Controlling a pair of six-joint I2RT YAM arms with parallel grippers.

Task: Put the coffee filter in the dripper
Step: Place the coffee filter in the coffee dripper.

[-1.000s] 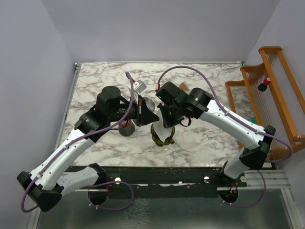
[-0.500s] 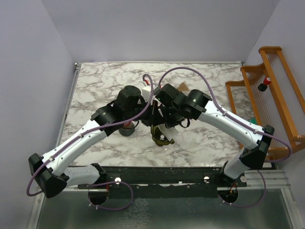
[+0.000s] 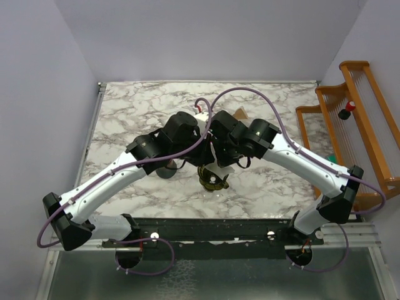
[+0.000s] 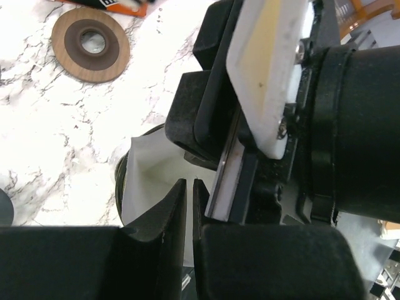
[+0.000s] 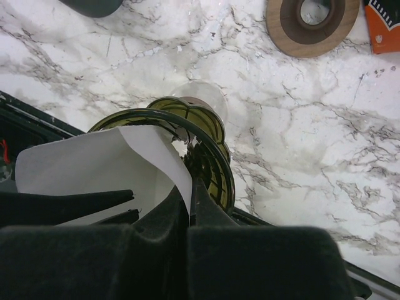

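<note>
The coffee filter (image 5: 94, 164), a white paper cone, sits tilted in the mouth of the olive glass dripper (image 5: 215, 159), with one side standing above the rim. My right gripper (image 5: 190, 189) is shut on the filter's edge at the dripper's rim. My left gripper (image 4: 189, 183) hangs over the filter (image 4: 147, 172), its jaws shut to a hair's gap with nothing seen between them. Its black fingers (image 5: 75, 200) show against the paper in the right wrist view. From above, both wrists crowd over the dripper (image 3: 212, 181) and hide most of the filter (image 3: 217, 170).
A wooden disc with a dark ring (image 4: 90, 44) and an orange carton (image 5: 384, 25) lie behind the dripper. A dark grey cup stands left of it. A wooden rack (image 3: 359, 119) stands off the table's right edge.
My left arm has swung right and its gripper has come down over the filter, close beside the right gripper. The right gripper has held its grip in place.
</note>
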